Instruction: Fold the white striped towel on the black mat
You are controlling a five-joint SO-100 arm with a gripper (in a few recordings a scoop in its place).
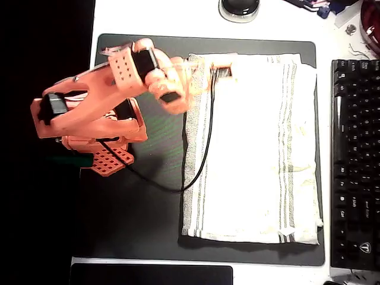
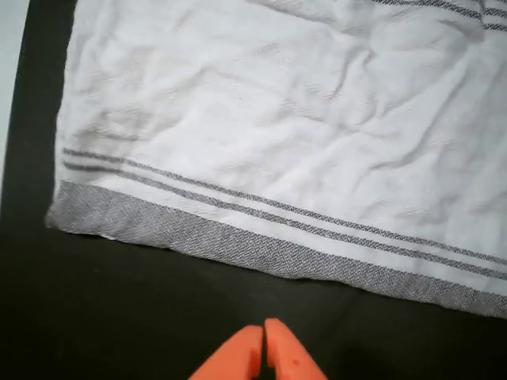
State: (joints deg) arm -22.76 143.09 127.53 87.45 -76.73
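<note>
A white surface (image 1: 178, 18) carries the black mat (image 1: 148, 225), with a black keyboard (image 1: 355, 160) just beside the mat's right edge in the overhead view and a dark round object (image 1: 239, 7) beyond its top edge. The white striped towel (image 1: 255, 148) lies spread flat on the mat's right half, its right edge close to the mat's border. The left half of the mat is bare apart from the arm's base and a thin black cable (image 1: 205, 148) that loops over the towel's left hem. The orange arm (image 1: 95, 101) reaches from the left toward the towel's upper left corner. In the wrist view, the fingers (image 2: 263, 348) are pressed together, holding nothing, over bare mat just short of the towel's grey hem (image 2: 238, 241).
</note>
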